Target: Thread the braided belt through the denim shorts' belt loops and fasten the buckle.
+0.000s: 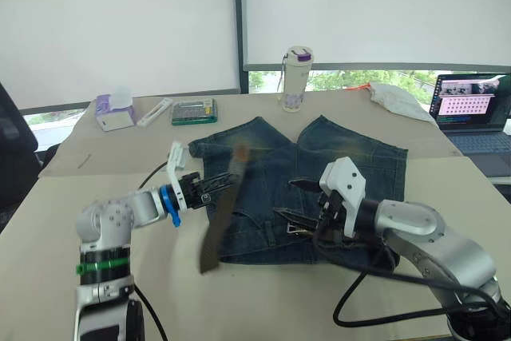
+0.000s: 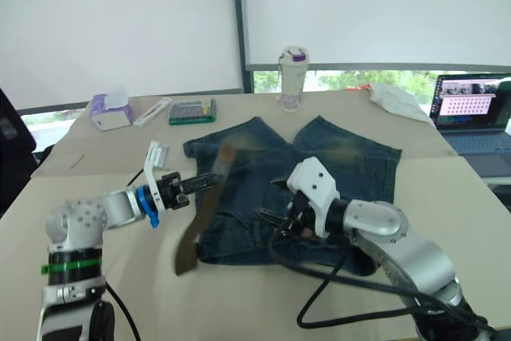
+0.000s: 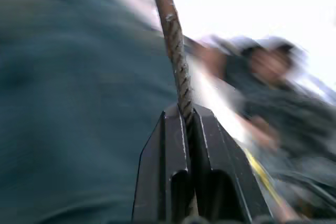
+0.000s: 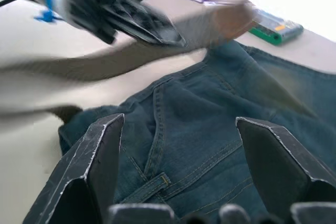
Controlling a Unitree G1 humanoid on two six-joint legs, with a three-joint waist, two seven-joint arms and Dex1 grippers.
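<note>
The bench (image 1: 64,197) carries the denim shorts (image 1: 351,165), spread flat. Above their left edge the left gripper (image 1: 226,184) pinches the braided belt (image 1: 217,229), which hangs blurred. The right gripper (image 1: 297,199), fingers wide apart, hovers over the shorts' middle.

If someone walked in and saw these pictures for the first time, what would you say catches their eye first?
Most striking is the braided belt, pinched in the left gripper and hanging blurred over the near left edge of the denim shorts spread mid-table. Next comes the right gripper, fingers spread wide, well above the shorts' waistband by a belt loop. At the table's far right corner an open laptop glows.
</note>
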